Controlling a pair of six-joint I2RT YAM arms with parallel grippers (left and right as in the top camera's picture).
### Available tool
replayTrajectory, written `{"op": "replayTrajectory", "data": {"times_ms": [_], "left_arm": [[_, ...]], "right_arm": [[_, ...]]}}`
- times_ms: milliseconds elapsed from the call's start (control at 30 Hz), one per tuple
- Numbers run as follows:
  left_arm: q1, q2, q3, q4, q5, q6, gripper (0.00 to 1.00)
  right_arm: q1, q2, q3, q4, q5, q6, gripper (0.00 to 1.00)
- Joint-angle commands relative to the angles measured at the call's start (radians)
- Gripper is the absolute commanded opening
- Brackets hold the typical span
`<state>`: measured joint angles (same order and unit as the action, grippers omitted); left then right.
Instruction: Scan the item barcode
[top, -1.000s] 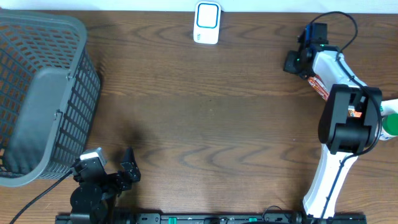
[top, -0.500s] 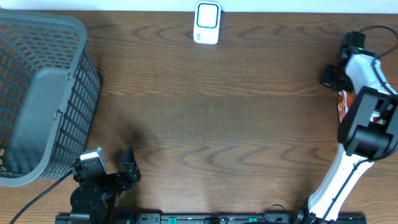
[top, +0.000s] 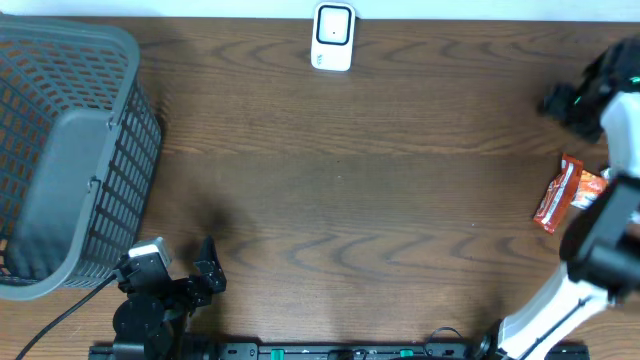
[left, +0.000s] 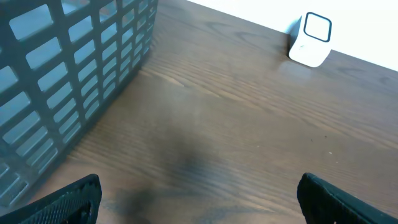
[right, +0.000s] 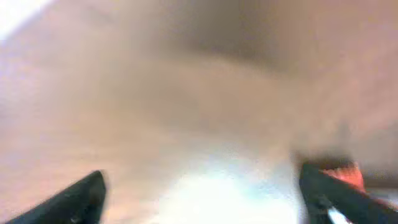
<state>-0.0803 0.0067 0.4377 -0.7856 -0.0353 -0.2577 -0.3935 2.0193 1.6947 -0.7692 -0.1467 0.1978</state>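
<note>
At right table (top: 400, 200) edge, red snack packet (top: 556, 196) lies loose, likely within my right gripper (right: 205, 194) reach; jaws wide, holding nothing. Scanner (top: 332, 37) sits at far edge. Left gripper (left: 200, 194) wide open, empty, parked by basket (top: 140, 140).
</note>
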Motion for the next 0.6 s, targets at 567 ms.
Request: {"op": "replayTrajectory", "data": {"times_ms": [567], "left_arm": [[-0.003, -0.001, 0.005, 0.0, -0.002, 0.013, 0.98]], "right_arm": [[0.009, -1.078, 0.02, 0.595, -0.592, 0.159, 0.99]]}}
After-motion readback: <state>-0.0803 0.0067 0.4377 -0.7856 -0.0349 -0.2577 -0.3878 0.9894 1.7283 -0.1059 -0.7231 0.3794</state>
